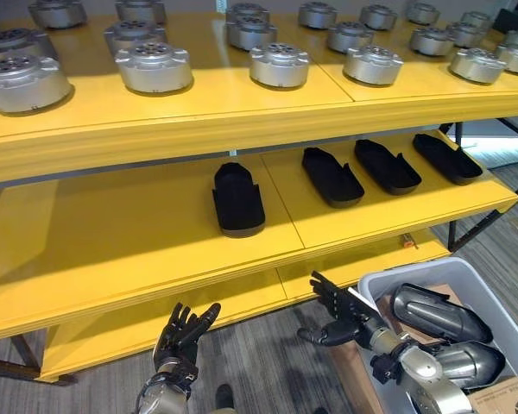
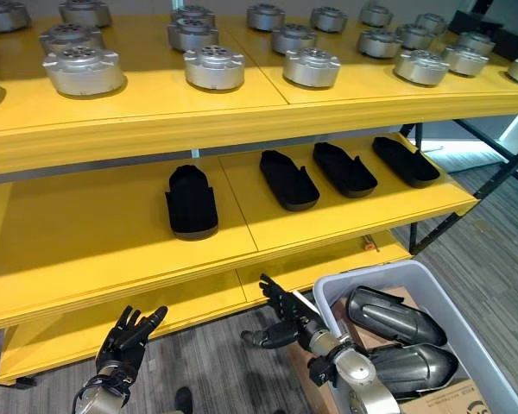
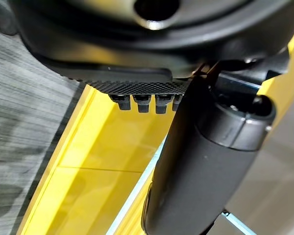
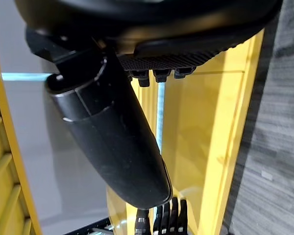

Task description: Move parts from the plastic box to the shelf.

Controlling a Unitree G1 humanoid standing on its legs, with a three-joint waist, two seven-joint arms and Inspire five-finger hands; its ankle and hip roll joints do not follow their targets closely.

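Note:
Several black shell-shaped parts point(image 1: 238, 198) lie on the middle yellow shelf point(image 1: 112, 241). At the lower right stands a grey plastic box point(image 1: 466, 280) holding dark metallic parts point(image 1: 436, 312). My right hand point(image 1: 341, 312) hovers open just left of the box's near corner, fingers spread, holding nothing. In the right wrist view its thumb point(image 4: 112, 132) points at the yellow shelf frame. My left hand point(image 1: 183, 332) is open low in front of the bottom shelf, fingers straight and empty; its thumb point(image 3: 206, 166) shows in the left wrist view.
The top shelf point(image 1: 242, 103) carries several round silver motor housings point(image 1: 152, 66). A cardboard piece point(image 1: 505, 397) lies in the box's near end. Grey carpet floor point(image 1: 259, 362) spreads between the hands. A black shelf leg point(image 1: 492, 220) crosses at the right.

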